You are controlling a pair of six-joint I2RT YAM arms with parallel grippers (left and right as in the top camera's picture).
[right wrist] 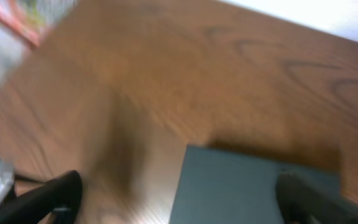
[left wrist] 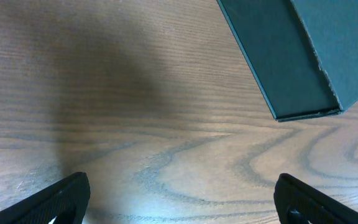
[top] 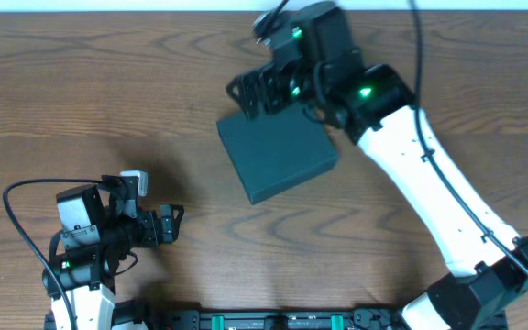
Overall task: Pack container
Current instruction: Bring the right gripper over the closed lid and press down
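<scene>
Overhead, the box (top: 278,156) lies mid-table, lid down and skewed to the table (top: 81,92) edges. The right gripper (top: 246,96) hangs at its far left corner, and the left gripper (top: 168,225) sits well apart near the front. Left wrist: jaws spread wide and empty, a box corner ahead to the right. Right wrist, blurred: jaws apart, nothing gripped, the box's edge between them. Likely step: opening the lid. Next, a finger must catch the flap's edge; bare wood leaves room to swing it.

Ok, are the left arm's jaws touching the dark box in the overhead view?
No, the left jaws stand open well short of the container, with bare wood of the table between them.
</scene>
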